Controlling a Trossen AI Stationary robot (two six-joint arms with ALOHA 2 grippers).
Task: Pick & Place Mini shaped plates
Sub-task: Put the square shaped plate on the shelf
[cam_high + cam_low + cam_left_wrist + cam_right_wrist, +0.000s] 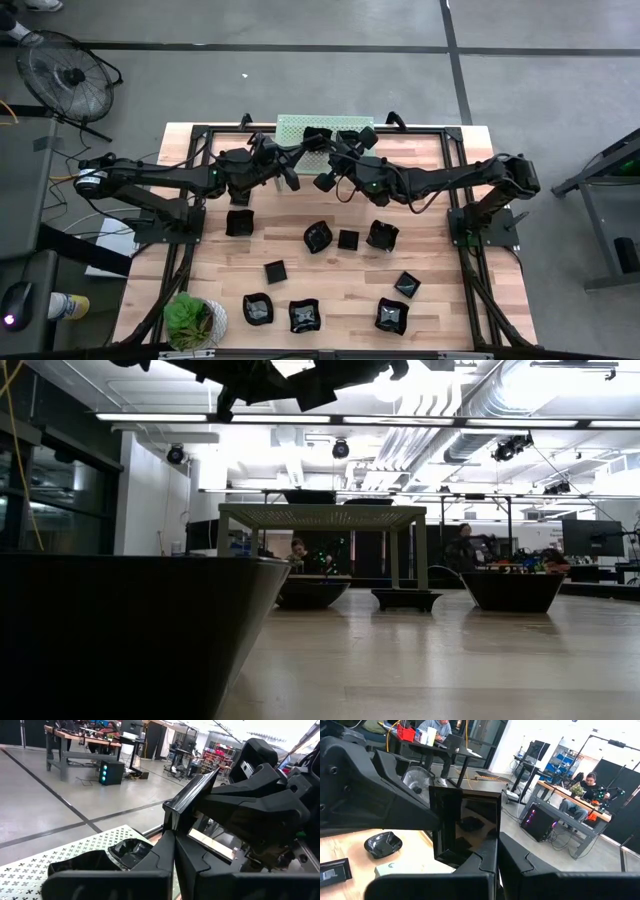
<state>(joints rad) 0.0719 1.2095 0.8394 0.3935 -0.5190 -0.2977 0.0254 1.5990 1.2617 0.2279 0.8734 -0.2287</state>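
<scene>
A glossy black square mini plate (465, 822) hangs on edge in the air between my two arms, near the table's far edge, beside the pale green perforated shelf (292, 127). My left gripper (174, 851) and my right gripper (497, 854) face each other, and both are shut on this plate. Two more black plates (127, 851) rest on the shelf top. Several others lie flat on the wooden table (318, 236). My left gripper pinches the square plate's rim (171, 822) between its two fingers, coming level from the table's left. The plate stands on edge, tilted, clear of table and shelf. My right gripper pinches the opposite rim (479, 851) between its two fingers, level from the table's right.
Black plates are scattered over the table's middle and near part (304, 316). A small potted plant (190, 320) stands at the near left corner. One plate (130, 630) lies right in front of the low camera. People sit at benches in the room beyond.
</scene>
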